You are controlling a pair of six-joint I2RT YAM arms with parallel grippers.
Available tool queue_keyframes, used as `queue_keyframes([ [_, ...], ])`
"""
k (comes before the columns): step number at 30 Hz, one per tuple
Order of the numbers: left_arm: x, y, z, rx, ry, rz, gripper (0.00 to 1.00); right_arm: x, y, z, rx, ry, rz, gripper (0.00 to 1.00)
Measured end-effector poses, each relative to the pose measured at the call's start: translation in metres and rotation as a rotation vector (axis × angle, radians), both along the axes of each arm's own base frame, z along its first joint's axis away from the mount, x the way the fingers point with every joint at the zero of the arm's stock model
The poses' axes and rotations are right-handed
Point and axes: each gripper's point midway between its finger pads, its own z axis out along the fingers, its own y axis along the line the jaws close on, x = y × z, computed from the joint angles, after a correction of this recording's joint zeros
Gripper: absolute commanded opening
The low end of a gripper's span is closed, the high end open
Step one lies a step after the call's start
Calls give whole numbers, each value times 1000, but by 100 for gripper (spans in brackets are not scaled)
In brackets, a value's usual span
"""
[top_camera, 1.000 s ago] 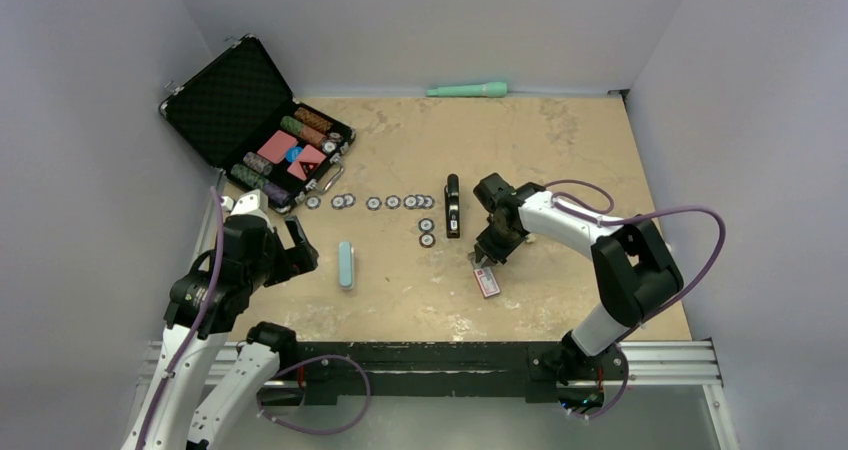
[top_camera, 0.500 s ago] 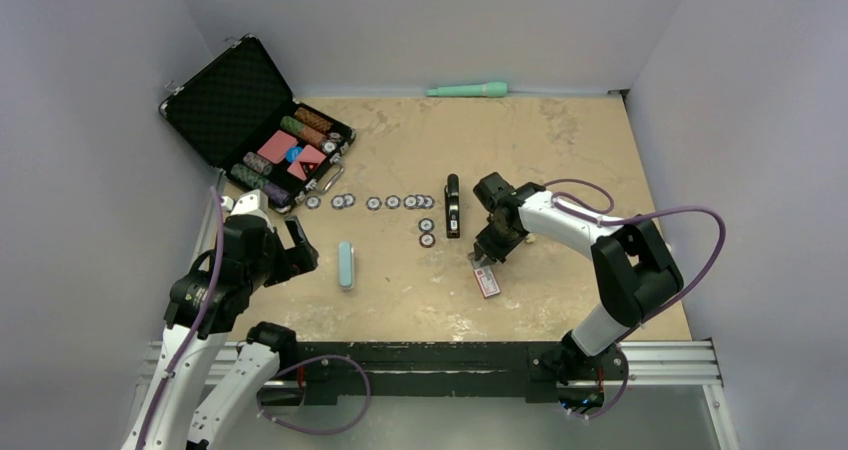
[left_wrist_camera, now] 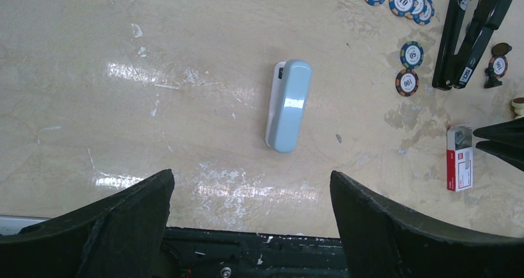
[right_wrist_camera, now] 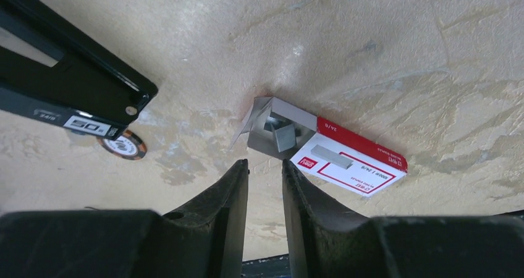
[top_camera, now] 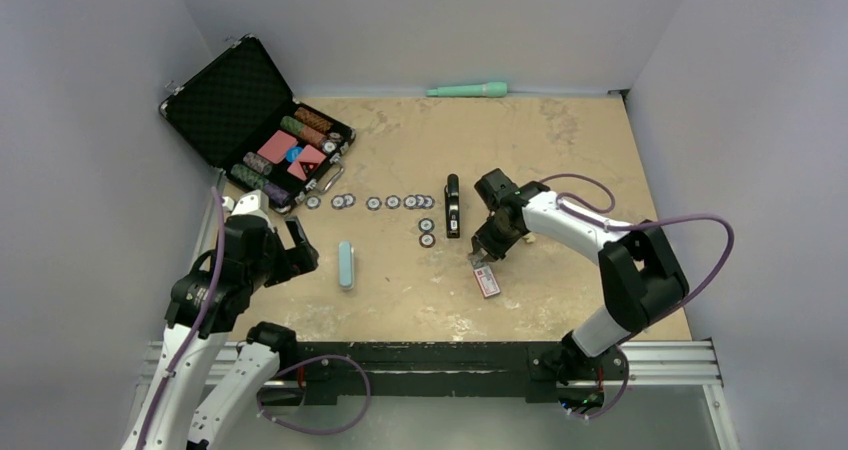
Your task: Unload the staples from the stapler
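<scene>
Right wrist: right hand narrowly parted, empty, over the staples in the open box beside the stapler; left hand wide, empty; best lift straight up, not snagging the strip.

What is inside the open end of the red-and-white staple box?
A short silver-grey staple strip lies in the grey open end of the staple box. Its red-and-white sleeve hides the rest of the inside.

The slim desk stapler is black, against a mottled beige surface. At its 5 o'clock the flat cardboard box is red and white. At 8 o'clock the oblong bar is pale blue.
</scene>
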Motion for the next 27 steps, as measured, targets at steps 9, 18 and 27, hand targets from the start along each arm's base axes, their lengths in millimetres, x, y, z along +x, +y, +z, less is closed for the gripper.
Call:
queue_keyframes([
  [9, 1, 2, 0, 0, 0, 10, 100, 7, -1, 16, 1, -61, 23, 31],
  [18, 1, 3, 0, 0, 0, 18, 100, 24, -9, 64, -32, -255, 93, 44],
  [27, 1, 3, -2, 2, 8, 18, 100, 7, -33, 44, -155, -234, 142, 21],
])
